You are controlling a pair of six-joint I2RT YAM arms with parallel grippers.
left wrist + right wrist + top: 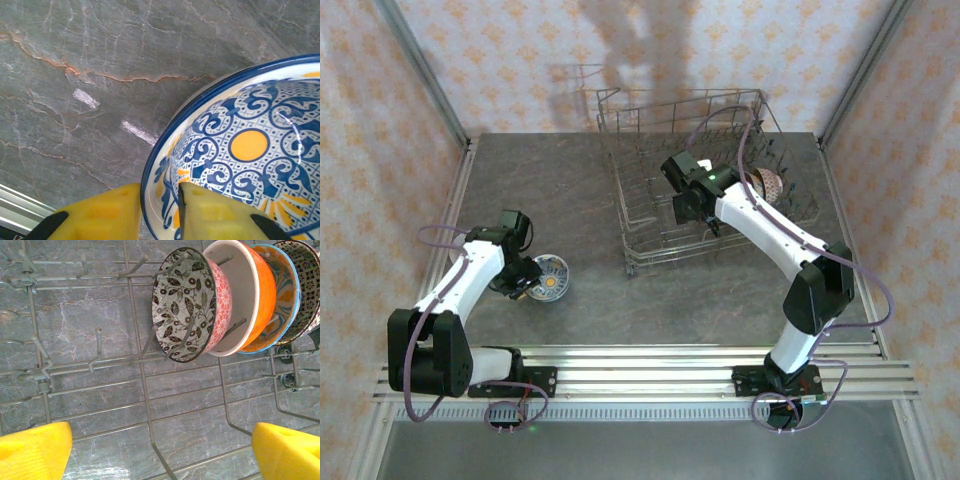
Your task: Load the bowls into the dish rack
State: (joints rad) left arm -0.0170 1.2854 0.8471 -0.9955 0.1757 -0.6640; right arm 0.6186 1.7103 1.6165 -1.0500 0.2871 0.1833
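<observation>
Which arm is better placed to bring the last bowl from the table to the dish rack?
The left. Its end effector already straddles the rim of the blue-and-white bowl on the table. The right end effector hangs open and empty inside the dish rack, far from that bowl.

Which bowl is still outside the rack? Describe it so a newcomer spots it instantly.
Start at the dish rack on the table's right half, then look left to the left gripper. Its fingers straddle the rim of a blue-and-white bowl with an orange centre dot, lying alone on the stone.
</observation>
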